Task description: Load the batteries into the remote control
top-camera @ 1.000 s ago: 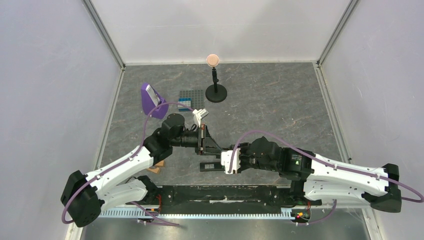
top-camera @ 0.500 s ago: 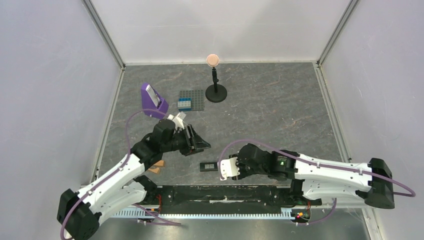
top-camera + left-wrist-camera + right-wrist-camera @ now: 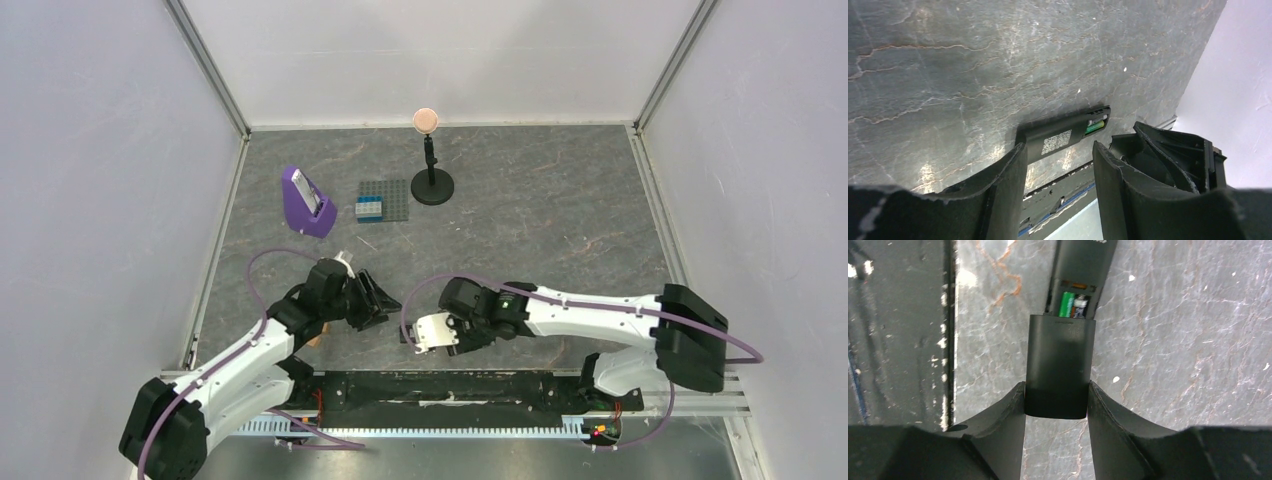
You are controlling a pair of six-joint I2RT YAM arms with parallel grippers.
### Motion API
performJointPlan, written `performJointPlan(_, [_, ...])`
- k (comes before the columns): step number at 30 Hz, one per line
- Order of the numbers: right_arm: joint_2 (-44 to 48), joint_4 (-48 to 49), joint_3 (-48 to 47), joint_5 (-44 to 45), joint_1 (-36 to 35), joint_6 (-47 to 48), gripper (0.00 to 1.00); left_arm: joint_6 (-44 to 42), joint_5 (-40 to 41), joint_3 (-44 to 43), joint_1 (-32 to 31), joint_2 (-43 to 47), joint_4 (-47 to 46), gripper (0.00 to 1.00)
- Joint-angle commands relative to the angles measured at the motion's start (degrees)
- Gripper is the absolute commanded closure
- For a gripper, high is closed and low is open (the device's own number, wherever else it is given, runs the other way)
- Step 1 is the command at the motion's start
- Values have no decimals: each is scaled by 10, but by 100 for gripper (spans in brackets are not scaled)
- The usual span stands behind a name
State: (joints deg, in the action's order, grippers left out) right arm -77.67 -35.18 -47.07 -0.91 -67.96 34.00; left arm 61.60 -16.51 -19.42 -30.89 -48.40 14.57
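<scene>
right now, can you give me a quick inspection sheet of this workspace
surface: grey marbled tabletop, no spills seen
job's things: remote flat on the table, back up; green battery and darker battery side by side in its recess
clutter: purple stand; studded plate with blue block; ball on black stand
grippers: left gripper open, empty; right gripper shut on battery cover
cables: purple cable looped above each arm
surroundings: pale walls, metal corner posts

One remote control (image 3: 1050,141) holds two batteries (image 3: 1066,305). There is one black cover (image 3: 1060,367), one purple stand (image 3: 298,200) and one grey baseplate (image 3: 393,191).
</scene>
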Motion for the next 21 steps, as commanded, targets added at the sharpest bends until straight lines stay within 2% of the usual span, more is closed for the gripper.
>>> performJointPlan(1, [-45, -13, -62, -19, 18, 18, 78, 24, 25, 15, 8, 0, -36, 44])
performJointPlan(8, [-105, -43, -103, -22, 24, 29, 79, 25, 52, 30, 15, 14, -27, 45])
performJointPlan(21, [-138, -41, -116, -24, 28, 5, 81, 21, 44, 39, 20, 16, -30, 45])
